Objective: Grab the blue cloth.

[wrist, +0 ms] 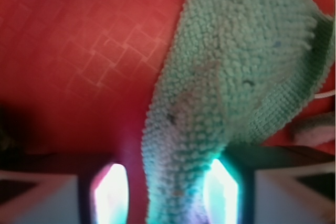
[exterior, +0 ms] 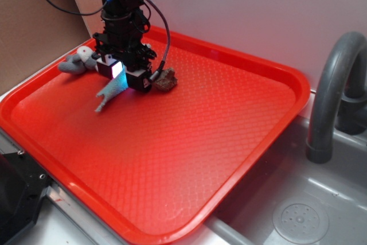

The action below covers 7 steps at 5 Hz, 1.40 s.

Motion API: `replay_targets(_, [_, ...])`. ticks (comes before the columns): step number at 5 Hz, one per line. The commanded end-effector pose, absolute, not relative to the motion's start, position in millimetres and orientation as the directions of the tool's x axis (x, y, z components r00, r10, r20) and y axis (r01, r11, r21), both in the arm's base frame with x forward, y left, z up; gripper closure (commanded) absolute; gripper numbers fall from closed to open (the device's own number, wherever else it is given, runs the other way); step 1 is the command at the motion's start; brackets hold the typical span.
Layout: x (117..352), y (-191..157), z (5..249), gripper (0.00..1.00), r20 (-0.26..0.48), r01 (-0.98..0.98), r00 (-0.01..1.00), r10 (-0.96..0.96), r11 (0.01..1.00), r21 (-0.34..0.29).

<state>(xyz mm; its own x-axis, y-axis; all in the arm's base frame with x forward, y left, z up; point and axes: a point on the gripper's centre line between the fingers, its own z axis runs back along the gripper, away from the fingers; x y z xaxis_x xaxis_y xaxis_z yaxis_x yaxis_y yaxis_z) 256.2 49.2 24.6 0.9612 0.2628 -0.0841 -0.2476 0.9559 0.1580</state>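
Note:
The blue cloth (exterior: 112,91) is a fuzzy light teal strip lying on the red tray (exterior: 229,142), with its pointed end toward the front left. My gripper (exterior: 121,76) stands straight over the cloth's upper end, one finger on each side. In the wrist view the cloth (wrist: 231,77) runs down between the two lit pads of my gripper (wrist: 165,192). It touches the right pad (wrist: 223,192). A strip of red tray shows between the cloth and the left pad (wrist: 110,195). The jaws stand apart.
A grey-and-white plush toy (exterior: 77,61) lies just left of the gripper, and a brown rock-like lump (exterior: 165,80) just right of it. A grey faucet (exterior: 332,84) and a metal sink with a drain (exterior: 299,220) are to the tray's right.

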Motion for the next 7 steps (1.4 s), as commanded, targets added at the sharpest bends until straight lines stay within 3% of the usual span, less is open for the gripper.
replay_targets(1, [245, 52, 43, 1.00, -0.166, -0.189, 0.957, 0.236, 0.947, 0.259])
replay_targets(2, [243, 41, 93, 1.00, -0.148, -0.205, 0.957, 0.248, 0.945, 0.256])
replay_targets(4, [219, 11, 186, 1.00, -0.042, -0.020, 0.999, 0.017, 0.997, -0.081])
replay_targets(6, [191, -2, 213, 1.00, 0.017, 0.007, 1.000, -0.005, 0.995, -0.100])
replay_targets(7, [193, -7, 211, 1.00, 0.037, 0.048, 0.998, -0.047, 0.999, -0.025])
